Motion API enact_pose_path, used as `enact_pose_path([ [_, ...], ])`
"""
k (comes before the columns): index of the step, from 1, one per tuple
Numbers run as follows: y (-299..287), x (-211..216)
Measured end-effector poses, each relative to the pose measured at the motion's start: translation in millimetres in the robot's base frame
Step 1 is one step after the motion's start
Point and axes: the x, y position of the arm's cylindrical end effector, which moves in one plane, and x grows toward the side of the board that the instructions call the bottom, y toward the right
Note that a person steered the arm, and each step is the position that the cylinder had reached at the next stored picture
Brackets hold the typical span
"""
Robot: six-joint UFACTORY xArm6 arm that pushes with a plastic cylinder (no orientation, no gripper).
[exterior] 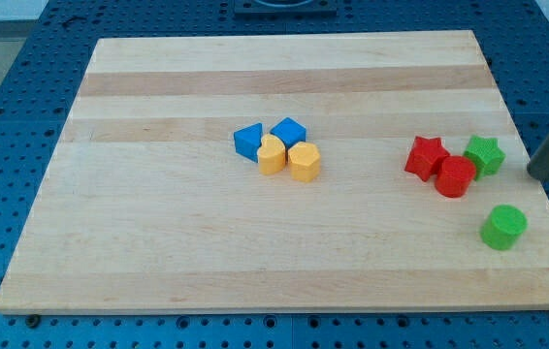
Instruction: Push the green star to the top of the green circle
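Note:
The green star point(485, 154) lies near the board's right edge, touching a red cylinder point(455, 176) at its lower left. The green circle point(503, 227), a short green cylinder, stands below the star and slightly to the right, with a clear gap between them. My tip point(534, 177) is at the view's right, just to the right of the green star and a little lower, above and to the right of the green circle. It touches no block.
A red star point(426, 157) touches the red cylinder's left side. In the middle lie a blue block point(247, 141), a blue cube point(288, 131), a yellow heart point(272, 155) and a yellow hexagon point(305, 162), clustered together. The wooden board point(158, 223) rests on a blue perforated table.

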Motion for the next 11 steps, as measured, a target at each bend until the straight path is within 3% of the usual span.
enact_pose_path([
  [1,-7,-9],
  [2,-50,-63],
  [4,-73,-91],
  [5,-71,-57],
  [11,-72,21],
])
